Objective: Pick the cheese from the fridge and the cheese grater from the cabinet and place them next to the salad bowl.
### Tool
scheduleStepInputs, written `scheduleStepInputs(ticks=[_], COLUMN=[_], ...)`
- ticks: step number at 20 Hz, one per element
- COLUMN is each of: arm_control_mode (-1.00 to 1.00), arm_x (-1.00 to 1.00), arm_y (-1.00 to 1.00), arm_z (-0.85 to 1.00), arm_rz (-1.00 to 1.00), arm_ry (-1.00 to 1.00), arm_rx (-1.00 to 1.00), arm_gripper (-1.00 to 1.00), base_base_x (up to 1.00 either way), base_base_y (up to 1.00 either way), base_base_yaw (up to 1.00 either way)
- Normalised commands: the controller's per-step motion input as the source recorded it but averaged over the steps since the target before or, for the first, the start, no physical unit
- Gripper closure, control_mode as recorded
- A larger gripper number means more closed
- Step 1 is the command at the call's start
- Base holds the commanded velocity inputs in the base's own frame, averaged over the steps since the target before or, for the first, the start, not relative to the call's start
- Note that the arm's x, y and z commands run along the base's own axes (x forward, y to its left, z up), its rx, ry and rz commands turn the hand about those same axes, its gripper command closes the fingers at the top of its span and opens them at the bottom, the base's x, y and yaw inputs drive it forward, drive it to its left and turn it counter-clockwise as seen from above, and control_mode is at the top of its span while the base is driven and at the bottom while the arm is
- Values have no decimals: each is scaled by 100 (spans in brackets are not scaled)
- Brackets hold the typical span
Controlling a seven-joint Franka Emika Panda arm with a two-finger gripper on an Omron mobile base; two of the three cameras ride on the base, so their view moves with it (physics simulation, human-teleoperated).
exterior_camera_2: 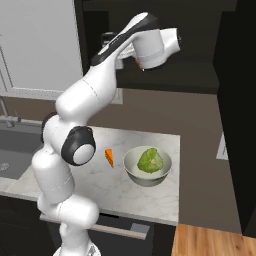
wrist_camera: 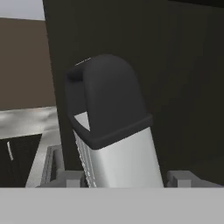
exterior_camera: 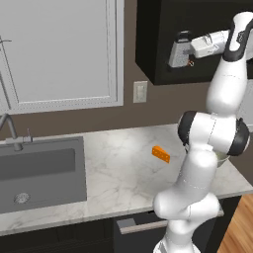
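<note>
The silver cheese grater (exterior_camera: 180, 49) with its black top handle (wrist_camera: 107, 100) stands at the front lower edge of the dark cabinet (exterior_camera: 158, 29). My gripper (exterior_camera: 185, 55) reaches in from the right, and its fingers press both sides of the grater's metal body (wrist_camera: 127, 162). The orange cheese (exterior_camera: 160, 153) wedge lies on the marble counter (exterior_camera: 123, 168), just left of the salad bowl (exterior_camera_2: 148, 167) holding green leaves. In the right base view the cheese (exterior_camera_2: 109, 158) sits about a hand's width from the bowl. The fridge is out of view.
A grey sink (exterior_camera: 39, 173) with a faucet (exterior_camera: 10, 128) takes up the counter's left end. A wall outlet (exterior_camera: 140, 91) sits under the cabinet's left corner. A tall dark panel (exterior_camera_2: 240, 100) borders the counter on the right.
</note>
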Motion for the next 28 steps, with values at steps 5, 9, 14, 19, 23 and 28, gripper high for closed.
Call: scheduleStepInputs(ticks=[5, 9, 14, 19, 23, 28], arm_control_mode=[-100, -100, -100, -100, -100, -100], arm_x=[-45, -63, -72, -85, -76, -71], arm_y=[-6, -6, -7, -1, 12, 19], arm_z=[14, 16, 2, 0, -2, -12], arm_rz=[-5, -14, -18, -21, -37, -43], arm_ry=[-4, -5, -3, -5, -1, 0], arm_rx=[0, 0, 0, 0, -4, -10], arm_gripper=[100, 100, 100, 100, 100, 100], base_base_x=[0, 0, 0, 0, 0, 0], base_base_y=[0, 0, 0, 0, 0, 0], base_base_yaw=[0, 0, 0, 0, 0, 0])
